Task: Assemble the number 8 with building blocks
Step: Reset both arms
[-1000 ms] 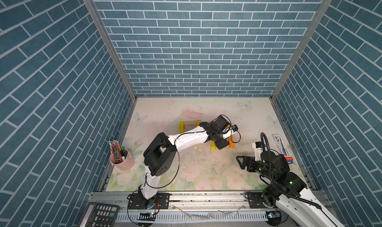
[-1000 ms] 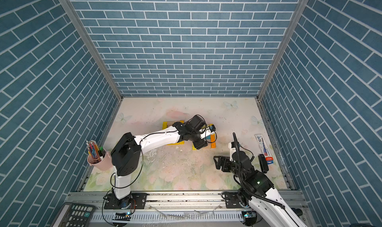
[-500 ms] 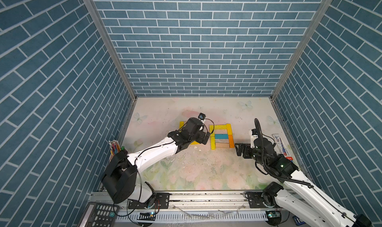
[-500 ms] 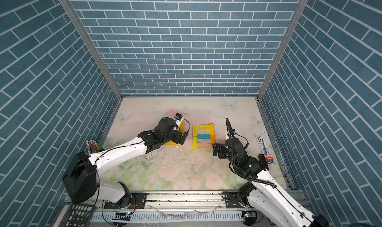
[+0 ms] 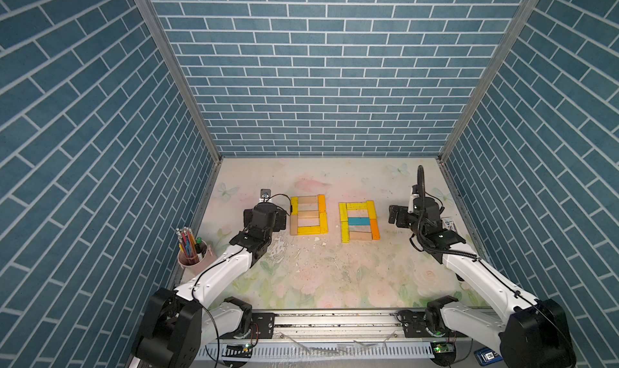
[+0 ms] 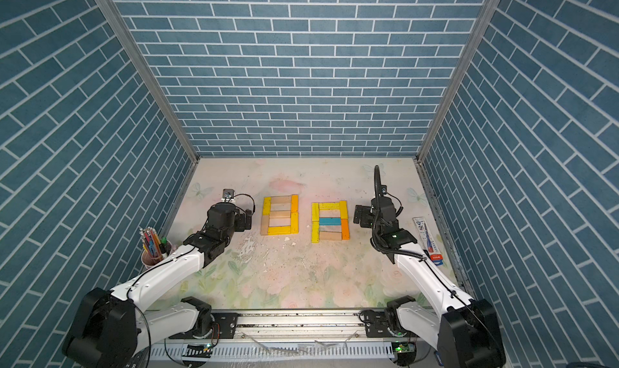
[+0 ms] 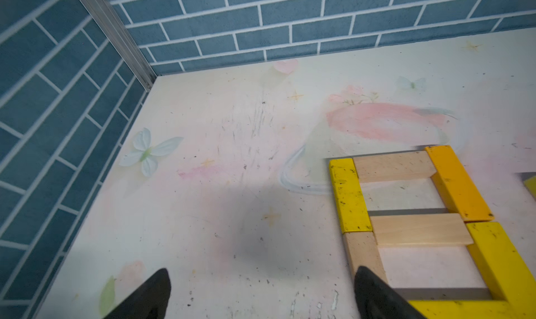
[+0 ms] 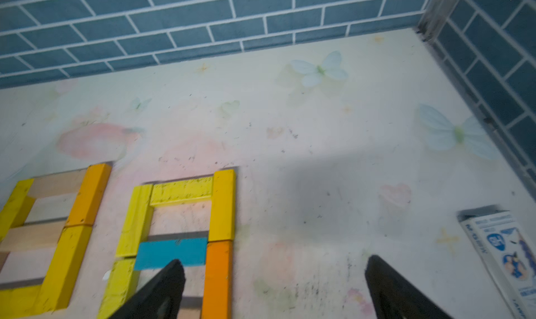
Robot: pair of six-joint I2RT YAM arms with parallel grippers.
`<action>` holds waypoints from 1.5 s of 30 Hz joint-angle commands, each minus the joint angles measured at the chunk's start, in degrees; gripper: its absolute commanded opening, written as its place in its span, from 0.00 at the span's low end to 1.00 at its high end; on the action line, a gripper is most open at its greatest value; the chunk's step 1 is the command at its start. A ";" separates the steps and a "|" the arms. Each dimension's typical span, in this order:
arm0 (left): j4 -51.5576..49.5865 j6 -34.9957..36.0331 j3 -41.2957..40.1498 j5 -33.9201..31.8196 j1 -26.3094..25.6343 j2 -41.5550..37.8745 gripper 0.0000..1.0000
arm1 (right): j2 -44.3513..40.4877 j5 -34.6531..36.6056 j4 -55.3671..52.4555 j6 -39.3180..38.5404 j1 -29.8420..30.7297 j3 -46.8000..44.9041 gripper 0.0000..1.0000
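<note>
Flanking the building blocks, left tool and right tool wide, empty; fingers cut off in wrist views.

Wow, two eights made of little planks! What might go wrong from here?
1. The left jaws stand open right beside the left eight. One tip looks close to its tan plank, so a sideways swing might knock it askew.
2. The right jaws hang open next to the orange plank of the right eight, so the same hazard applies.
3. The planks seem merely laid loose, so one nudge could shift neighbours.
</note>
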 commanded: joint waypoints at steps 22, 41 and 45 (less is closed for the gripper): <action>40.39 8.69 -9.52 18.04 18.56 20.53 1.00 | 22.31 -4.49 44.81 -14.26 -17.43 -12.29 0.99; 42.35 8.25 -9.79 17.97 18.88 21.59 0.99 | 26.10 -11.18 48.88 -14.35 -19.74 -12.94 0.99; 42.35 8.27 -9.79 17.90 18.88 21.63 1.00 | 26.15 -11.17 48.84 -14.31 -19.74 -12.95 0.99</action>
